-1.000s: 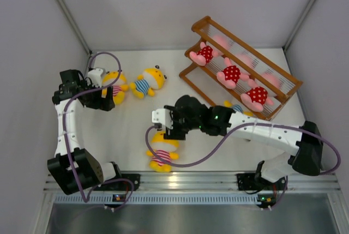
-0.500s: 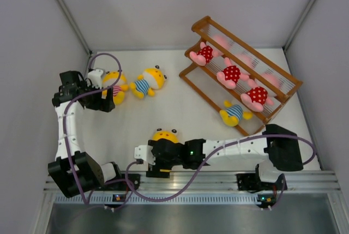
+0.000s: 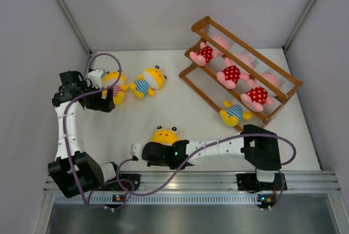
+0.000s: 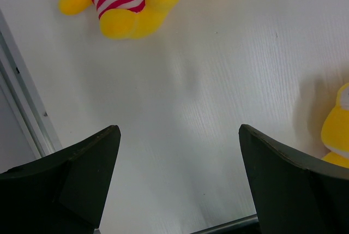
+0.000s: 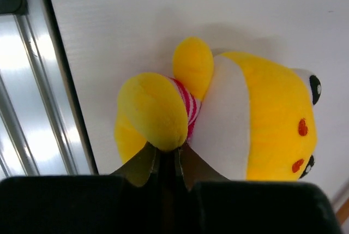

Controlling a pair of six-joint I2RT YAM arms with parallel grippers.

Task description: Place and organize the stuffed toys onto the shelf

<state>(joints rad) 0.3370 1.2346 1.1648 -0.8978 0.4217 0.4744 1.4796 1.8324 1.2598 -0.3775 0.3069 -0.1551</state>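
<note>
Currently four plush animals (image 3: 232,74) sit on brown wooden shelf (image 3: 204,23), three remain; right gripper (image 5: 166,155) closed at foot of yellow toy (image 5: 256,119), left gripper (image 4: 180,130) spread.

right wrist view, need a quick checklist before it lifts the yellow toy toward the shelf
1. Closing of the right gripper: ok, its jaws are pressed together.
2. Hold on the yellow toy: cannot tell. The jaws meet at the edge of one foot, so it is a thin pinch at best.
3. Free spot on the shelf: ok. The lowest tier holds only the blue-striped toy, with room beside it.
4. Position of the left gripper: ok. It is open over the table at the far left, away from the route to the shelf.
</note>
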